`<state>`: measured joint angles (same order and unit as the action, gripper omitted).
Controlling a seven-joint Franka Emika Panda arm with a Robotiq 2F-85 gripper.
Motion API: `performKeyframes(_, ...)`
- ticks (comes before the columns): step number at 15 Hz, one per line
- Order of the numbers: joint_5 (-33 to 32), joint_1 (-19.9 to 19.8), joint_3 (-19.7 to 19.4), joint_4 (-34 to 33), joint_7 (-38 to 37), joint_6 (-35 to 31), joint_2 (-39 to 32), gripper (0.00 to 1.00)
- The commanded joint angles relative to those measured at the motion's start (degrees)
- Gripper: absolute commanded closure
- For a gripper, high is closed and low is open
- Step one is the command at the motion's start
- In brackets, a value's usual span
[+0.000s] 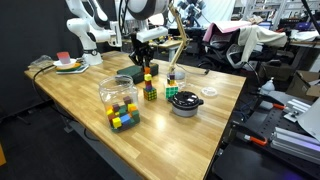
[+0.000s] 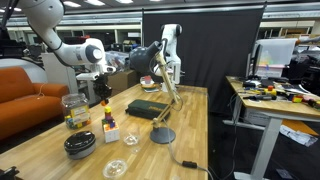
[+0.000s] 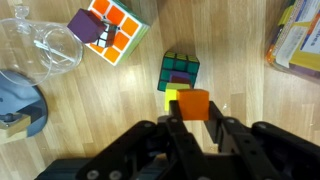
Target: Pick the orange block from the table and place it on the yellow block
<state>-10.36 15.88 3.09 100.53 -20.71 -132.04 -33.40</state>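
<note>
orange block (image 3: 194,103) sitting square in the pincer, it's a cube so no real long axis, gripper (image 3: 195,118) pinching it from both sides, hovering just over the yellow block (image 3: 171,96) topping the little stack, slightly off-centre, table (image 3: 240,90) below, Rubik's cube (image 3: 112,28) and clear jar (image 3: 40,45) sitting nearby

arm (image 2: 62,48): white shells, dark joints | fingers (image 3: 181,135): black, blocky
</note>
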Motion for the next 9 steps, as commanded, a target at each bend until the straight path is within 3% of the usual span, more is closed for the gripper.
performKeyframes(1,0.94,0.32,-0.46,-0.39,-0.07,-0.14,-0.15,0.93)
performKeyframes(9,8.72,-2.86,0.52,-3.52,2.8,2.96,-0.92,0.93)
